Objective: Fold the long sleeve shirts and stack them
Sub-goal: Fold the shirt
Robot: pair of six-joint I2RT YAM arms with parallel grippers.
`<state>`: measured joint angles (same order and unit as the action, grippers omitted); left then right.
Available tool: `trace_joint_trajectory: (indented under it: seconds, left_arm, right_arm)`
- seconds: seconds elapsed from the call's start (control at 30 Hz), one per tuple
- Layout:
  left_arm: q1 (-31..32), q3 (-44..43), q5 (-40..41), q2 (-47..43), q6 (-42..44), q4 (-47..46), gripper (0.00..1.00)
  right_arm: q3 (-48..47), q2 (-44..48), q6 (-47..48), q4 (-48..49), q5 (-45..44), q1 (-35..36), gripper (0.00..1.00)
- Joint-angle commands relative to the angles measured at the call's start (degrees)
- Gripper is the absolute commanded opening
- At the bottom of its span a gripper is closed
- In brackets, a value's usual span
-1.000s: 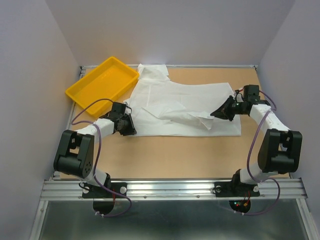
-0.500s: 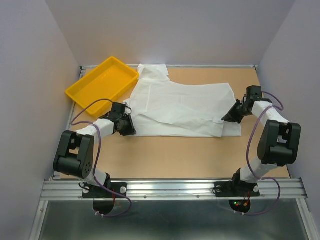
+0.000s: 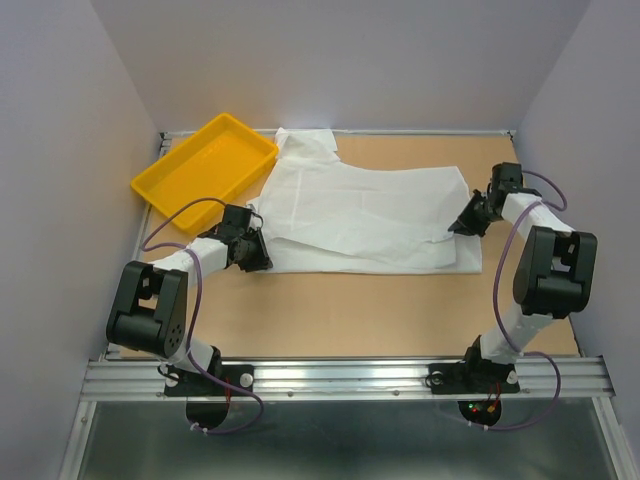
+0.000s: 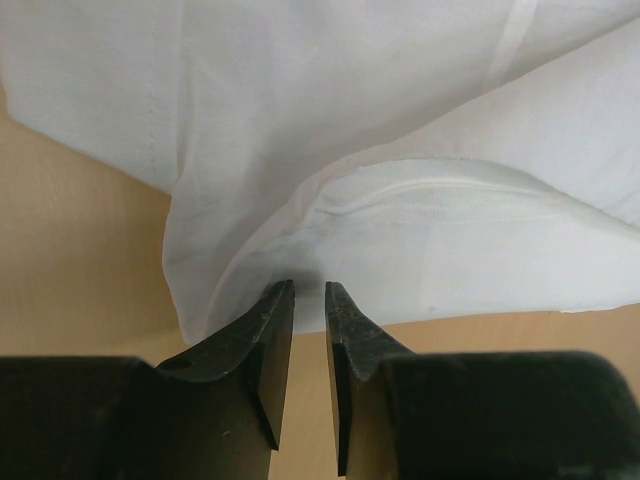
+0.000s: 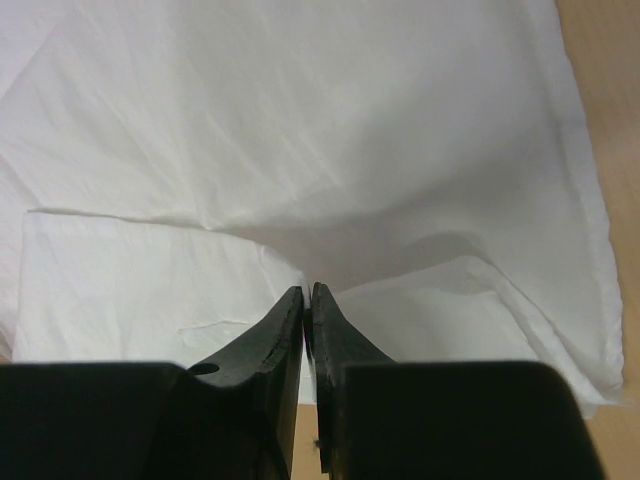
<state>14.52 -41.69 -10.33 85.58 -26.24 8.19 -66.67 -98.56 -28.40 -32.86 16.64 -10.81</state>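
Mostly tan tabletop (image 3: 380, 310), white shirt (image 3: 360, 210) spread (lavender walls (image 3: 340, 60) around).

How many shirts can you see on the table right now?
1. A white shirt lies spread across the middle of the table, its collar end beside the yellow tray. Its layers overlap, so another shirt underneath cannot be ruled out.

yellow tray (image 3: 205, 165), tan wooden table (image 3: 350, 310)

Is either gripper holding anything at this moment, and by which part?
The right gripper appears to pinch a fold of the thin white long-sleeve shirt near its right edge. The left gripper sits at its near-left corner; hold unclear.
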Motion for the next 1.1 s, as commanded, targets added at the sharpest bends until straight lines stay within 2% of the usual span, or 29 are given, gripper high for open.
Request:
trace_joint_trajectory:
  seconds: [0.0,0.2,0.53,0.7,0.87,1.07]
  left_arm:
    - [-0.4,2.1,3.0,-0.2,1.0,3.4,0.32]
    - [-0.4,1.9,3.1,0.0,1.0,3.6,0.32]
    - [-0.4,2.1,3.7,-1.0,0.5,3.8,0.32]
    - [-0.4,2.5,4.2,-1.5,0.2,3.9,0.32]
    - [-0.4,2.5,4.1,-1.1,0.1,3.7,0.32]
    - [-0.4,2.4,4.0,-1.0,0.1,3.5,0.32]
  right_arm:
    - [-5.0,-1.1,2.6,4.5,1.8,0.3,0.14]
    - [-8.2,-3.7,4.5,5.6,1.7,1.9,0.15]
    - [-9.7,-6.3,6.9,6.7,-4.4,2.7,0.14]
    - [-6.7,-3.8,7.6,8.3,-4.4,2.7,0.13]
    - [-1.6,3.2,7.9,16.1,-1.4,2.7,0.11]
    - [-1.1,3.9,8.8,20.0,2.1,2.7,0.11]
